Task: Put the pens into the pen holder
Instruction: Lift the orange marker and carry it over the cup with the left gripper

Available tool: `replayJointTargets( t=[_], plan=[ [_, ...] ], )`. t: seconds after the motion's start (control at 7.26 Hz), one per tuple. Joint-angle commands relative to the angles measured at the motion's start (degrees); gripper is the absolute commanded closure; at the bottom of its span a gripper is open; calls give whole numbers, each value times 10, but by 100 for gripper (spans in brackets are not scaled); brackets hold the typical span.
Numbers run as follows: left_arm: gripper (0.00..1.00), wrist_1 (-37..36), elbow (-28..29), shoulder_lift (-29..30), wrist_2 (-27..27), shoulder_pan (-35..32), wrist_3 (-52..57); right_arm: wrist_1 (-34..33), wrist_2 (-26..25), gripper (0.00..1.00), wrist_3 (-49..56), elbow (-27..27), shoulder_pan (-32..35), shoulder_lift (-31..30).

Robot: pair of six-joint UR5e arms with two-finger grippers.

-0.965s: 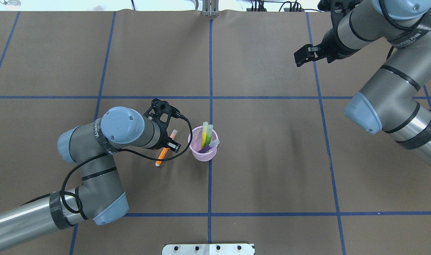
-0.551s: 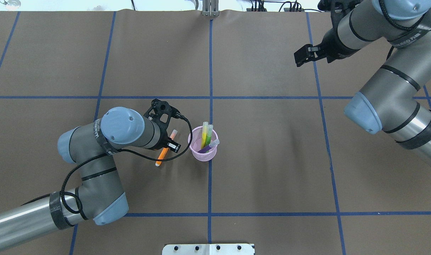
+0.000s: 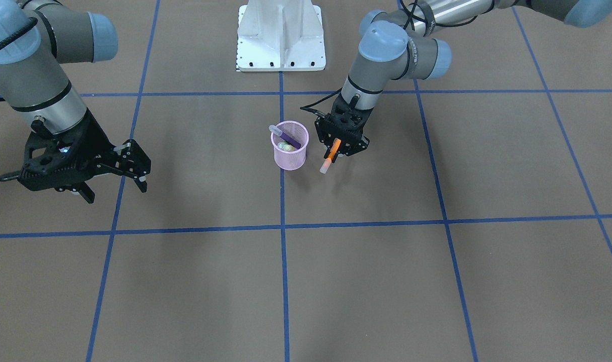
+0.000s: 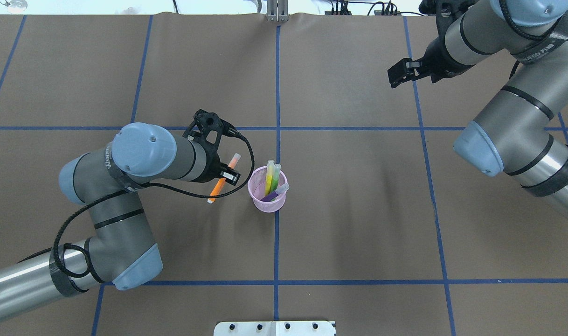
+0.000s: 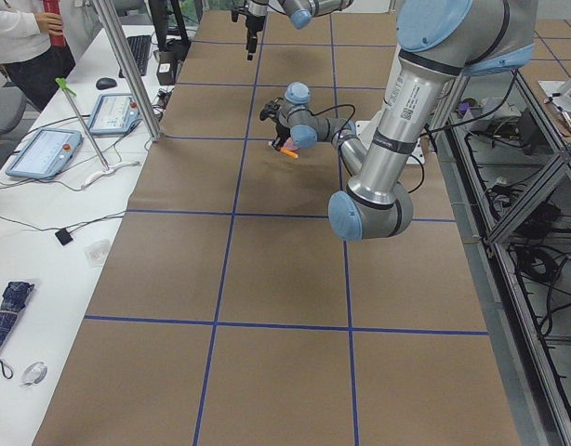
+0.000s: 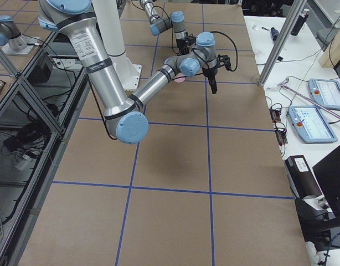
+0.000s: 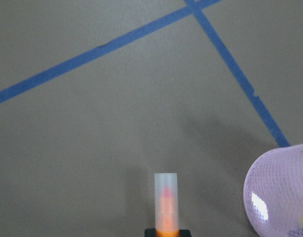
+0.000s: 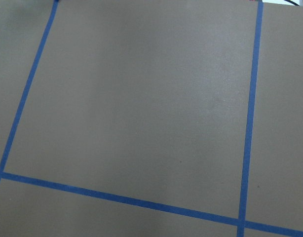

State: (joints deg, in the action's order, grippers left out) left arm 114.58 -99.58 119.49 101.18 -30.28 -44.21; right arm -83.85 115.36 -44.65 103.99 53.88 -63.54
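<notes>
Now that our left gripper (image 4: 224, 177) has pinched and raised the orange pen (image 4: 217, 188) off the table beside the pen holder (image 4: 266, 208), only the drop remains; our right gripper (image 3: 139, 168) idles, spread.

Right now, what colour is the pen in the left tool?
Orange pen, whitish cap; clearest in front-facing view.
</notes>
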Motion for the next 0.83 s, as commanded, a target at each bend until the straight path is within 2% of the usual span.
replayJointTargets(
  t=[0.0,0.14,0.28,0.41,0.55,0.69],
  plan=[
    [100,132,-42,-2,1,-15,-8,0,0,0,0,0,0,0],
    [100,237,-30,-8,1,-13,-6,0,-1,0,0,0,0,0],
    [100,366,11,-14,0,-8,-4,0,-1,0,0,1,0,1],
    [100,493,76,-8,0,-7,1,0,-1,0,0,0,1,1],
    [100,584,125,-6,-1,-6,3,0,-1,0,0,1,2,1],
    [100,630,143,-5,-5,-6,4,0,-1,0,0,1,2,2]
  ],
)
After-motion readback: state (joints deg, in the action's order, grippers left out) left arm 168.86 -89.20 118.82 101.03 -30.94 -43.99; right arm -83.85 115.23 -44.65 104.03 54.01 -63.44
